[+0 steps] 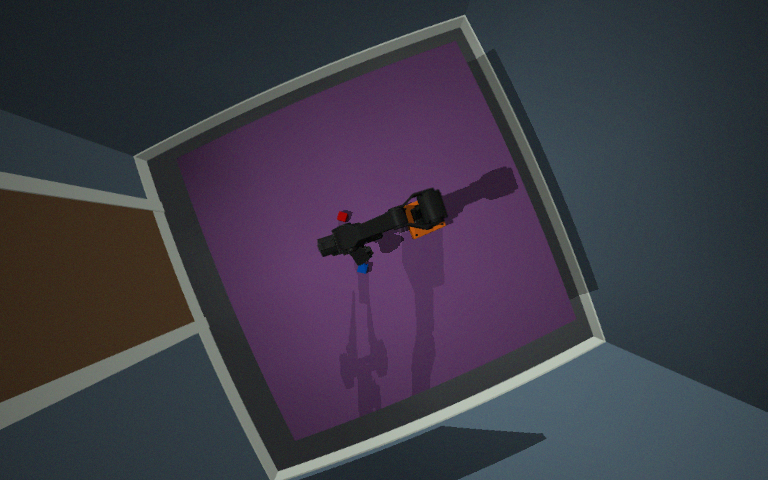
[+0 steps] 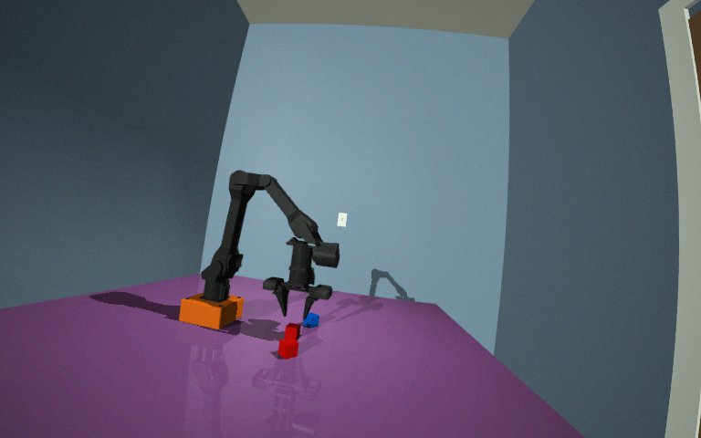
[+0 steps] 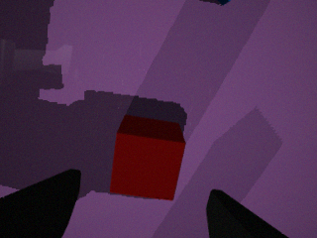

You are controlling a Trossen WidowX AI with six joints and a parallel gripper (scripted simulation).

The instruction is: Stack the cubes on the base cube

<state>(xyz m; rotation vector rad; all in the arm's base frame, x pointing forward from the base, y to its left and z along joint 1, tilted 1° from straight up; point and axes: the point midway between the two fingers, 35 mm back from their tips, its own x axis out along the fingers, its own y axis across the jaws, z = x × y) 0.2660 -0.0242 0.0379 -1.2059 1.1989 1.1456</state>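
Note:
A red cube (image 1: 342, 216) (image 2: 287, 349) sits on the purple floor. A second red cube (image 2: 292, 330) (image 3: 147, 166) sits between it and a blue cube (image 1: 363, 268) (image 2: 310, 319); the arm hides this second red cube in the top view. In the wrist view the blue cube (image 3: 224, 1) shows only as a sliver at the top edge. My gripper (image 2: 294, 317) (image 3: 145, 180) is open and empty, pointing down above the second red cube. In the wrist view that cube appears between the fingertips, slightly turned, with the fingers apart from it. The three cubes stand separately.
The arm's orange base (image 1: 427, 230) (image 2: 200, 313) stands on the purple floor (image 1: 283, 186) (image 2: 129, 371). The blue cube is beyond the second red cube in the exterior view, close to the right finger in that view. Arm shadows cross the floor.

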